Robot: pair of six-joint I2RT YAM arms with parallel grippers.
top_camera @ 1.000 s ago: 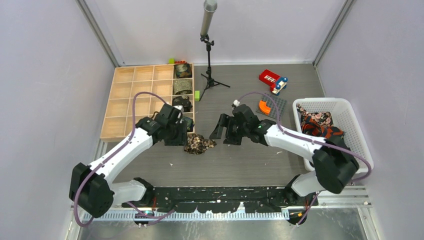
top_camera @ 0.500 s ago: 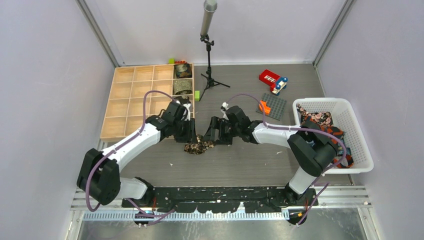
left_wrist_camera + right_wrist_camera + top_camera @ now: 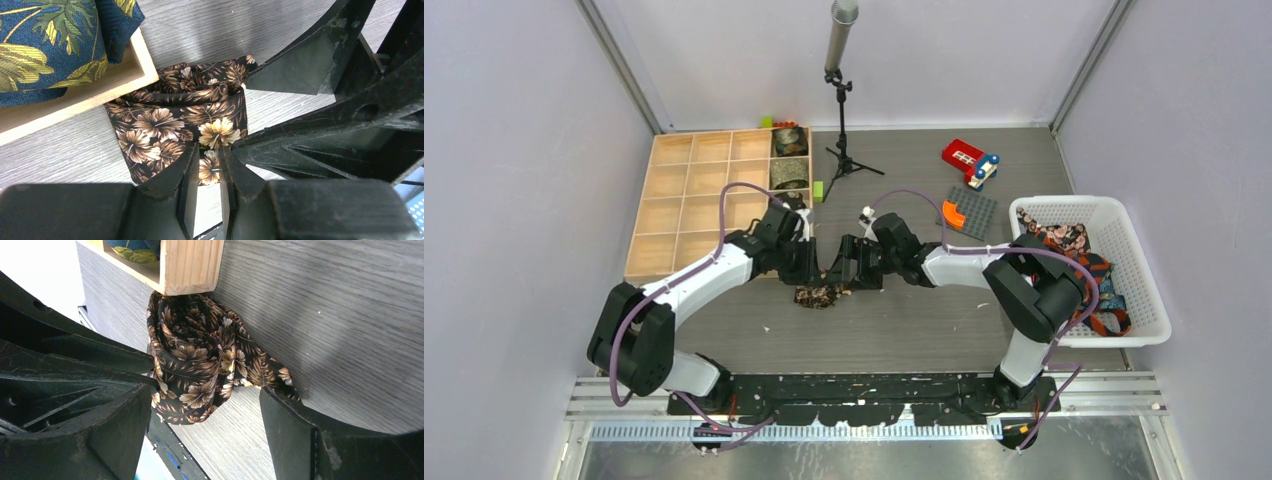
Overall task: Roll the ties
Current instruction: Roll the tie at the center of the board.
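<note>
Left gripper (image 3: 207, 156): jaws almost closed, pinching a fold of the floral tie (image 3: 160, 120). Right gripper (image 3: 205, 390): jaws spread wide, straddling the tie, gripping nothing.

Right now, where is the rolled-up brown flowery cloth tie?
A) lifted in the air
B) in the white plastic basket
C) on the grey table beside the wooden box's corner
C: the brown flowery tie lies on the grey table by the wooden box.
</note>
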